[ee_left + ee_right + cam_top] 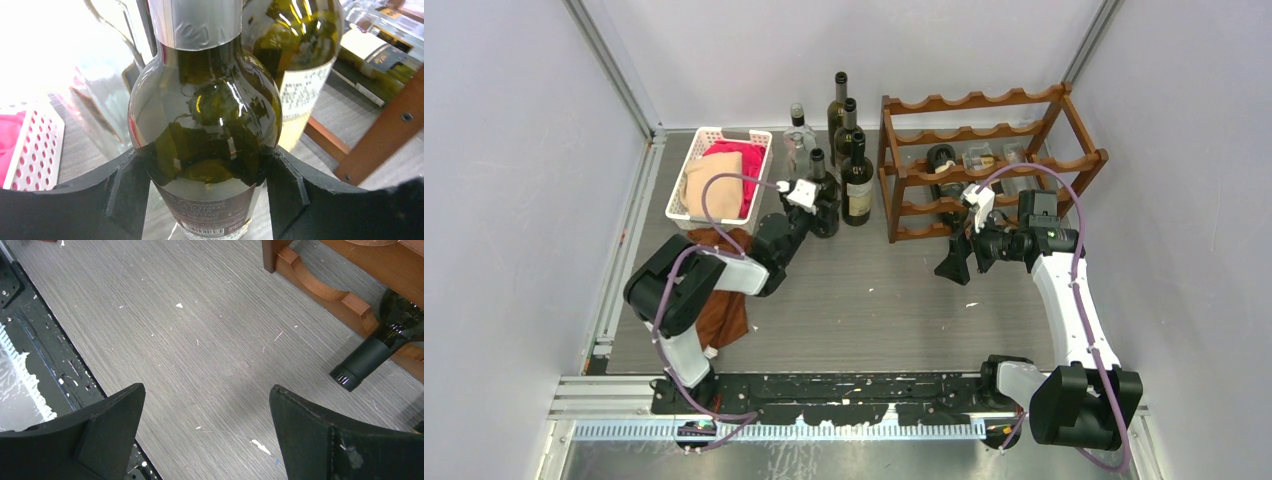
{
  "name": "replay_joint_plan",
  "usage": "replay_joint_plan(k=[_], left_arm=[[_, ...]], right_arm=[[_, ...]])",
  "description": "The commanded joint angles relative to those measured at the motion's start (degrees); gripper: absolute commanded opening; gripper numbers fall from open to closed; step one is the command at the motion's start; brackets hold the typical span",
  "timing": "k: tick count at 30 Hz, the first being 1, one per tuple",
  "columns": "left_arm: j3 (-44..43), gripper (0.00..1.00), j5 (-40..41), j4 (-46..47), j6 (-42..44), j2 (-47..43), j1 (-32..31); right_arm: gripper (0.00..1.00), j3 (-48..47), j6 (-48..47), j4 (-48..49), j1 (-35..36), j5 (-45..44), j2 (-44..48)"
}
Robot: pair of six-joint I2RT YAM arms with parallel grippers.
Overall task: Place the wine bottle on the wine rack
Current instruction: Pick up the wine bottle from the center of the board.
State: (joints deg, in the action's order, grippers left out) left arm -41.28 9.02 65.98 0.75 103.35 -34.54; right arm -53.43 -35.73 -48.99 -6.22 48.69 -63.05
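Wine bottle (205,125) upright between left fingers (120,195), both pressed on its sides | right fingers (100,430) apart, near wine rack (320,290)

Overhead I get bright, even light and a sharp picture. In my left wrist view the upper left burns out white, and glare streaks the wine bottle (205,130).

grey table (864,290), wine rack (994,165), wine bottles (856,185), basket (692,165)

Black-and-white jointed arms (1064,295), looping purple cables (1024,166), white wrist cameras (980,205)
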Motion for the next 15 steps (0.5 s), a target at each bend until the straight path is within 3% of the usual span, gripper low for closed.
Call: replay_joint_plan(k=[1,5,11,15], left_arm=[[6.2,0.03,-3.5,5.4,0.9,-7.3,-0.1],[13.2,0.0,-12.1,1.3,0.3,-17.4,-0.2],[12.6,0.0,-32.5,-22.6,-7.4,-33.3,-0.2],[10.8,0.0,-41.0,-35.4,-9.4,-39.8,-0.4]], right_arm=[[1.0,-0.4,-0.6,0.5,0.2,0.9,0.3],[1.0,-0.4,-0.8,0.2,0.2,1.0,0.5],[1.0,-0.3,-4.3,-2.0,1.2,3.9,1.1],[1.0,0.0,-13.4,-7.0,3.3,8.8,0.7]])
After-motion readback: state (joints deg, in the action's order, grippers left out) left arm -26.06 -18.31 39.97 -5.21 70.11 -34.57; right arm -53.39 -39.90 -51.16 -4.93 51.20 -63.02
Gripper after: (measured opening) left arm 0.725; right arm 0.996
